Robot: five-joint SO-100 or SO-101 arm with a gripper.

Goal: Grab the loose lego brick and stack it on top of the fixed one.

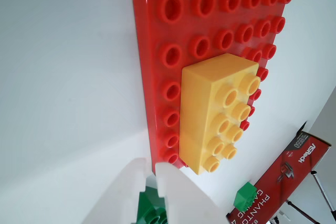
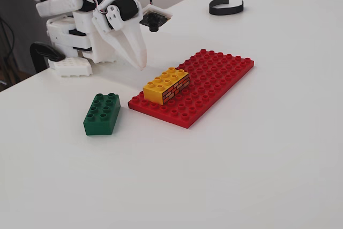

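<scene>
The dark green loose brick [image 2: 102, 112] lies flat on the white table, left of the red baseplate [image 2: 225, 76]. The yellow fixed brick [image 2: 166, 85], with a brick-wall pattern on its side, sits near the baseplate's left end. My white gripper [image 2: 141, 64] hangs shut and empty above the table, behind both bricks. In the wrist view the gripper [image 1: 150, 170] enters from the bottom edge with its tips almost touching. Part of the green brick [image 1: 149, 209] shows below it. The yellow brick [image 1: 212, 111] on the baseplate [image 1: 152, 35] lies just ahead.
A black curved band [image 2: 226, 7] lies at the table's far side. The arm's white base [image 2: 69, 65] stands at the left. In the wrist view a red ASRock box [image 1: 294, 171] and a small green object [image 1: 244, 196] lie near the table's edge.
</scene>
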